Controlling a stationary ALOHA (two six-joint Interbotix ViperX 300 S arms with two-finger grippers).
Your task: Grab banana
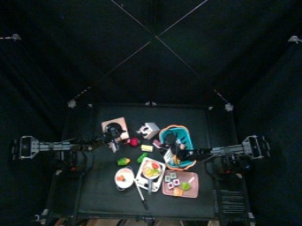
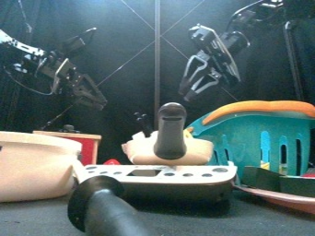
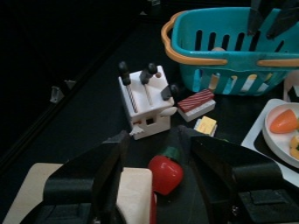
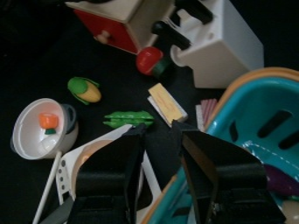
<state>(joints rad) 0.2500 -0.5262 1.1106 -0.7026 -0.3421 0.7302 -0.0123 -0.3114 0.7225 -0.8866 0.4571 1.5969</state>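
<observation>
I cannot make out a banana for certain in any view. In the right wrist view, a round yellow-and-green piece [image 4: 82, 87] and a pale yellow slab [image 4: 167, 102] lie on the table beyond my right gripper [image 4: 163, 136]. That gripper is open and hangs at the teal basket's [image 4: 251, 122] rim with nothing between its fingers. My left gripper [image 3: 163, 149] is open too, above a red pepper-like piece [image 3: 167, 173], in front of the white knife block [image 3: 146, 105]. From above, the left gripper [image 1: 115, 134] is over the wooden board and the right gripper [image 1: 189, 157] over the basket [image 1: 177, 139].
A white bowl [image 4: 41, 131] holds an orange piece, with green beans [image 4: 126, 118] beside it. A white tray [image 1: 150, 172], a pink tray [image 1: 181, 184] and a plate [image 3: 281, 131] crowd the table's front. A black-handled tool [image 2: 117, 207] lies at the front edge.
</observation>
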